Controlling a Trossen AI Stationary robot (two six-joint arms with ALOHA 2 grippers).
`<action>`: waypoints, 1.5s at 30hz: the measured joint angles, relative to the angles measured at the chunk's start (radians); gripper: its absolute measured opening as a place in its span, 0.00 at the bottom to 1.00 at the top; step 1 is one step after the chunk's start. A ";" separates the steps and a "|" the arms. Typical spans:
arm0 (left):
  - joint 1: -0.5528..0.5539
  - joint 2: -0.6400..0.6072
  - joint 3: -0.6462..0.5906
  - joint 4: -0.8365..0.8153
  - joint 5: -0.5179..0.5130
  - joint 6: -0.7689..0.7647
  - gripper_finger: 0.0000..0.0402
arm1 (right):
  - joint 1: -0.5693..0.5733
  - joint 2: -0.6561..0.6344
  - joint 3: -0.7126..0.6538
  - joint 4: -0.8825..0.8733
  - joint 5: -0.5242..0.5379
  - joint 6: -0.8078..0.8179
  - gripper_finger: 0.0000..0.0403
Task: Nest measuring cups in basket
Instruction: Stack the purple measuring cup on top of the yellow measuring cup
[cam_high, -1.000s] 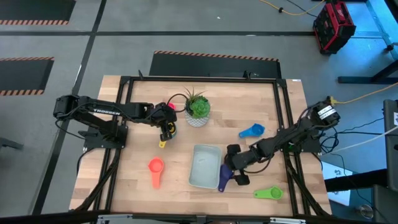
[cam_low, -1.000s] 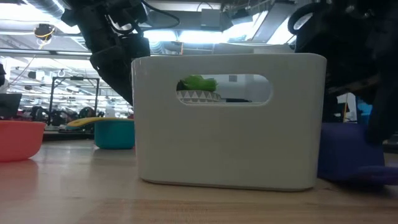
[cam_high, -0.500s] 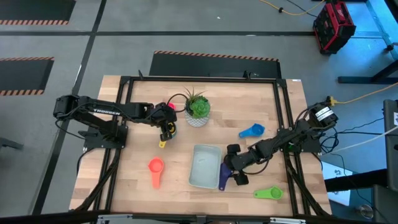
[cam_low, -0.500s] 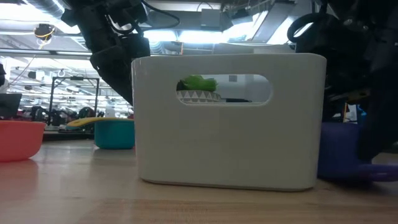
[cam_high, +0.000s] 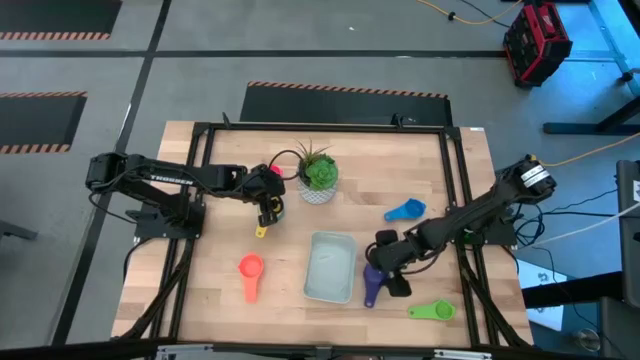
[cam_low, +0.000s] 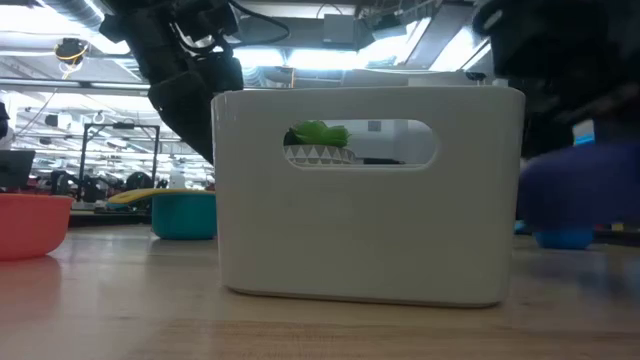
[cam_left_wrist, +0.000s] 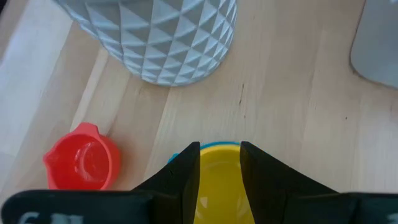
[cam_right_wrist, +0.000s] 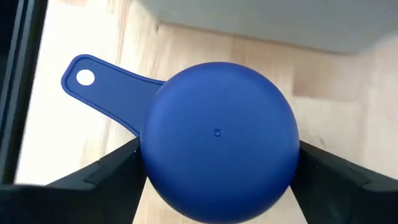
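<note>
Main change a sec ago vs now: right hand (cam_high: 385, 264) has picked the purple-blue cup (cam_high: 371, 288) up off the bench (cam_high: 220, 290). Low view had that cup sitting flat on the wood just beside the basket (cam_high: 330, 243); now hangs clear of the surface, blurred, so prob. in motion. From above, cup has also shifted a little away from the basket's right wall, handle now pointing toward the near bench edge. In right wrist view, right hand spread wide but pressed on both sides of the cup's bowl, bowl bottom facing the camera, handle sticking out sideways, so counts as gripped. Left hand (cam_high: 268, 206) unmoved near the white plant pot (cam_high: 318, 190), hovering right over the yellow cup (cam_left_wrist: 217, 180), which sits in a teal cup (cam_low: 184, 215); cannot tell whether that hand is pinching anything. Basket looks empty inside, so no cup nested yet. Orange-red cup (cam_high: 250, 268) left of basket, blue cup (cam_high: 405, 211) and green cup (cam_high: 432, 311) to its right, small red cup (cam_left_wrist: 84, 157) by the pot, all same spots as before. Meaning for task: first cup prob. on its way; needs lifting over the right wall and turning mouth-up before release, else later cups won't nest in it
</note>
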 joint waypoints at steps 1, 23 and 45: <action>0.000 0.000 0.000 0.010 0.000 0.000 0.27 | 0.000 -0.009 0.027 -0.061 0.001 -0.003 0.83; -0.162 0.000 0.000 0.438 0.164 0.166 0.27 | -0.319 -0.026 0.508 -0.541 -0.081 0.005 0.84; -0.455 0.068 0.002 0.920 -0.236 0.589 0.27 | -0.657 -0.026 0.500 -0.534 -0.427 0.419 0.84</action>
